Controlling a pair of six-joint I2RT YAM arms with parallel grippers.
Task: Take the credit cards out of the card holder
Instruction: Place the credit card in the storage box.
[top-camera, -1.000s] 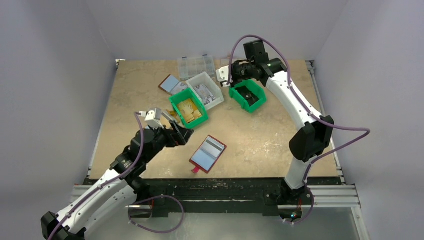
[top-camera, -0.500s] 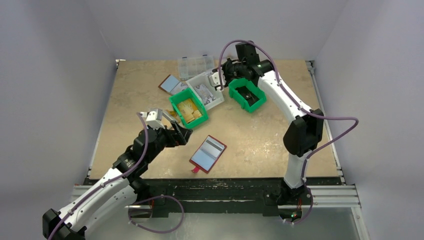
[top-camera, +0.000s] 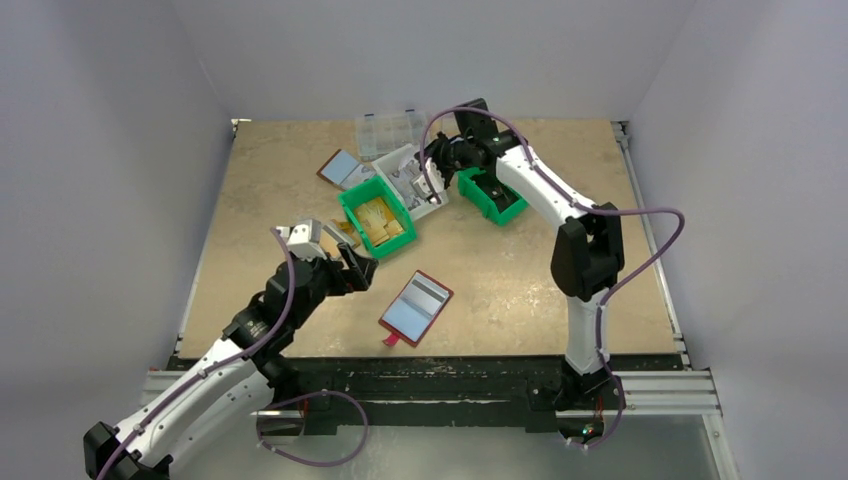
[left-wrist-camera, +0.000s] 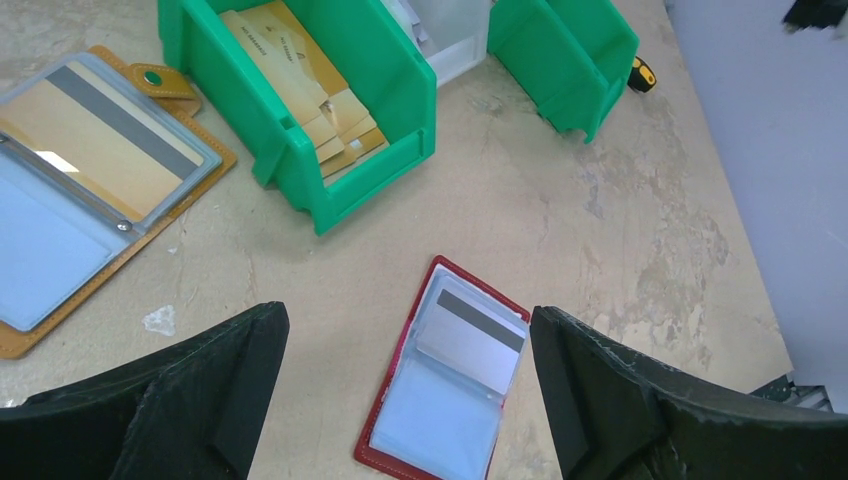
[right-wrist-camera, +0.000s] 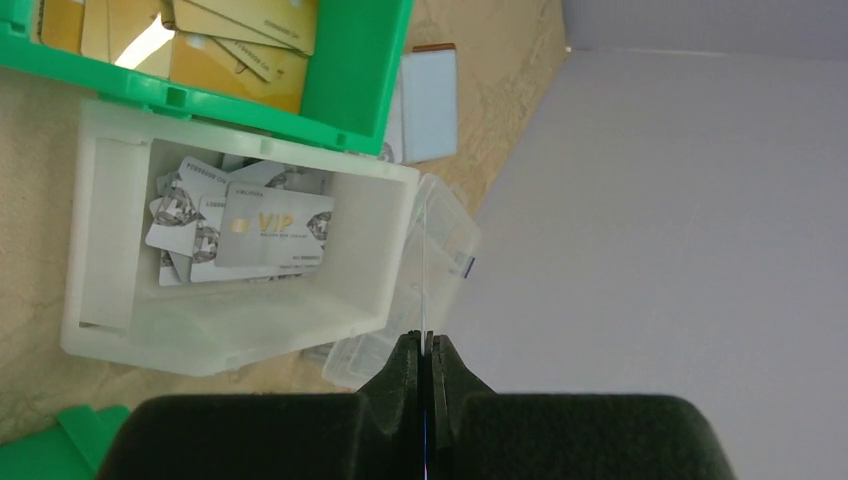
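Observation:
The red-rimmed card holder (top-camera: 416, 307) lies open on the table, red tab toward the near edge. In the left wrist view the holder (left-wrist-camera: 445, 385) shows one grey credit card (left-wrist-camera: 470, 338) with a dark band in its upper panel. My left gripper (top-camera: 355, 268) is open and empty, and hovers off to the left of the holder. My right gripper (top-camera: 425, 180) is over the white bin (top-camera: 400, 155). It is shut (right-wrist-camera: 425, 345) on a thin card (right-wrist-camera: 424, 290) seen edge-on.
The white bin (right-wrist-camera: 90, 240) holds several grey cards (right-wrist-camera: 250, 225). A green bin (top-camera: 375, 218) with yellowish-tan pieces stands beside it, and a second green bin (top-camera: 495, 195) to the right. A tan-rimmed bifold (left-wrist-camera: 90, 190) lies left. Another bifold (top-camera: 342, 167) and a clear organiser box (top-camera: 392, 128) lie at the back.
My right gripper has swung left from above the right green bin to over the white bin, still pinched shut. My left gripper has barely moved.

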